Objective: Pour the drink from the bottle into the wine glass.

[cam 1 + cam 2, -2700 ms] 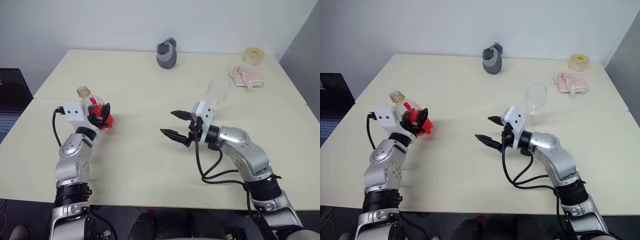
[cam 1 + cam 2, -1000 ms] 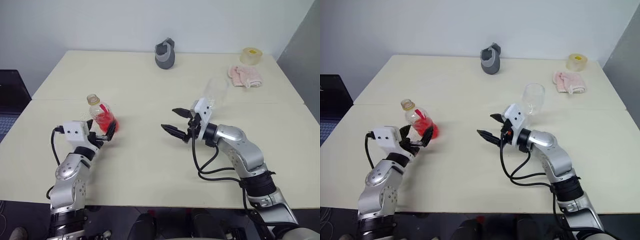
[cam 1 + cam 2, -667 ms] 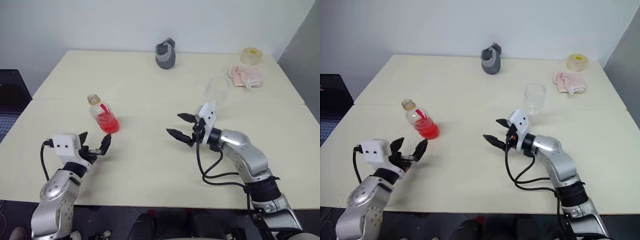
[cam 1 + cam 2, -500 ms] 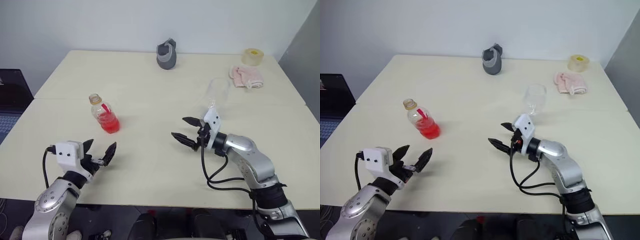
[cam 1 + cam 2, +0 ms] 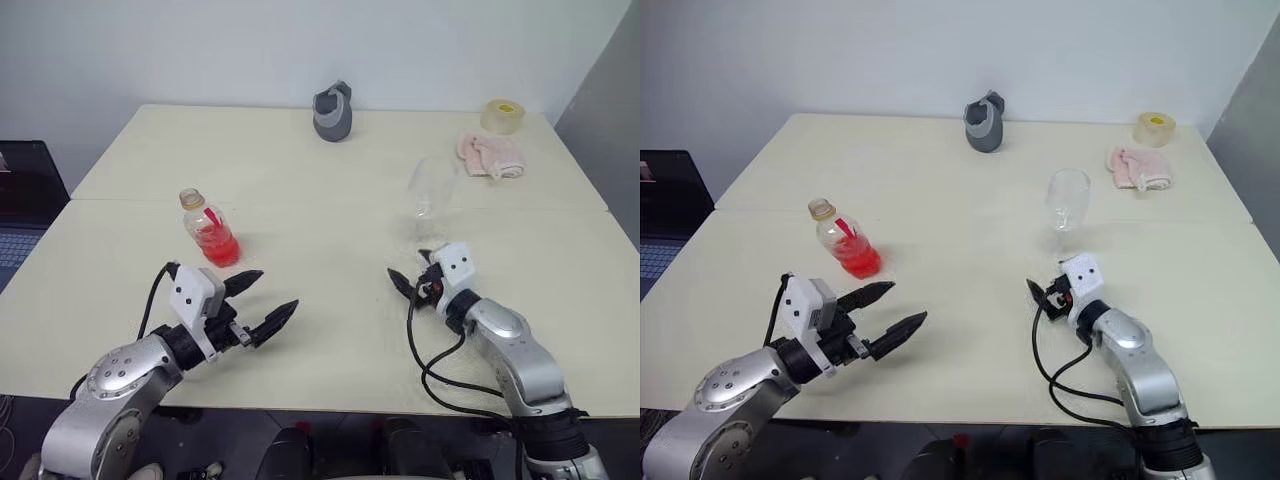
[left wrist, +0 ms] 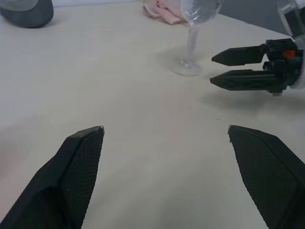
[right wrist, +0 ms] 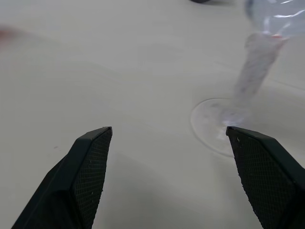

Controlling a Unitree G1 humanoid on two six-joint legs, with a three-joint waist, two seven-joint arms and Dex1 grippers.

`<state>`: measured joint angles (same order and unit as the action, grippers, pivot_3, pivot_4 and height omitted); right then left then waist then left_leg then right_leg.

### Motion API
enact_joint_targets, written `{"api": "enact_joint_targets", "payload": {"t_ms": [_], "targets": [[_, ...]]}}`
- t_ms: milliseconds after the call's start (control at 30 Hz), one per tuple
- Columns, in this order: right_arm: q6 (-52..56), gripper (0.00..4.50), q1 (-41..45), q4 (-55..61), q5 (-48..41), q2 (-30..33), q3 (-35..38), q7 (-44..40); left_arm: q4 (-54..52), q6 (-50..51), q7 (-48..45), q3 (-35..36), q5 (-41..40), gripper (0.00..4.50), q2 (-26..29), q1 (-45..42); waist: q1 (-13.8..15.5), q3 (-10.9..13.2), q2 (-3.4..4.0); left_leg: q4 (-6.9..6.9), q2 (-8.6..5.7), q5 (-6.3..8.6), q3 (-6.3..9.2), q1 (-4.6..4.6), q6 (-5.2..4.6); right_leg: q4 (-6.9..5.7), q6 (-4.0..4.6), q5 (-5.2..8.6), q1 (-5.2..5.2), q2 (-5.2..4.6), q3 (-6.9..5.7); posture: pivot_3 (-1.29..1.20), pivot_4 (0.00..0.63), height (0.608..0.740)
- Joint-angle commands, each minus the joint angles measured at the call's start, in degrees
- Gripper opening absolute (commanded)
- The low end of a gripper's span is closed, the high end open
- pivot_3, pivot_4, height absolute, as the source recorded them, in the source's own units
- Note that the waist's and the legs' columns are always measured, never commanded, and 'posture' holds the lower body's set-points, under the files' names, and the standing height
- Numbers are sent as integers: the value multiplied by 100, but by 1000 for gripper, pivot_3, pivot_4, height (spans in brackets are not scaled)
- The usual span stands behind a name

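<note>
The bottle [image 5: 208, 230] stands upright on the left half of the table, with the red drink [image 5: 217, 247] in its lower part. The wine glass [image 5: 434, 190] stands upright right of centre and looks clear. My left gripper [image 5: 278, 290] is open and holds nothing. It hovers nearer the front edge than the bottle, to the bottle's right, and points right. My right gripper [image 5: 405, 270] is open and holds nothing, low over the table just in front of the glass. In the right wrist view the glass's foot [image 7: 217, 121] lies close ahead of the right finger [image 7: 267, 171].
A grey cup-shaped object [image 5: 332, 110] sits at the back centre. A roll of tape [image 5: 503, 113] and a pink cloth [image 5: 490, 153] lie at the back right. A laptop [image 5: 20, 200] shows past the table's left edge. A seam [image 5: 300, 203] crosses the table.
My left gripper has let go of the bottle, left it standing, drawn back toward the front edge and swung to point right. My right gripper has moved right and lower, ending before the glass.
</note>
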<state>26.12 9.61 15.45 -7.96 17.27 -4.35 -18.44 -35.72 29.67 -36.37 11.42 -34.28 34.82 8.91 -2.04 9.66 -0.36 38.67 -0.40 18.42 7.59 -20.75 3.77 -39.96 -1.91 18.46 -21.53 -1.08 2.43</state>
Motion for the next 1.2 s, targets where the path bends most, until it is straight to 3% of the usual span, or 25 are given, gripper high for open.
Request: {"api": "enact_joint_targets", "payload": {"t_ms": [33,533,1200], "targets": [[-370,4111,102,-133,235,-118,183,370,-90,-65,-166,-30,-104,4468,68,-150,14,0,0,0,0,0,0,-1,0,1,0,0,0,0,0,0,150,740],[-1411,4111,879,-1783,444,-924,484,1191,602,-242,-205,-56,177,4468,-46,-735,2,2,4,-17,1,-2,-14,-5,2,3,1,0,-17,-2,5,0,150,740],[-2521,4111,1495,-3277,568,-1227,634,1654,512,-203,-64,14,139,4468,-63,-621,-43,2,4,-56,4,-20,-18,-3,17,6,3,0,-31,-6,7,0,150,740]]}}
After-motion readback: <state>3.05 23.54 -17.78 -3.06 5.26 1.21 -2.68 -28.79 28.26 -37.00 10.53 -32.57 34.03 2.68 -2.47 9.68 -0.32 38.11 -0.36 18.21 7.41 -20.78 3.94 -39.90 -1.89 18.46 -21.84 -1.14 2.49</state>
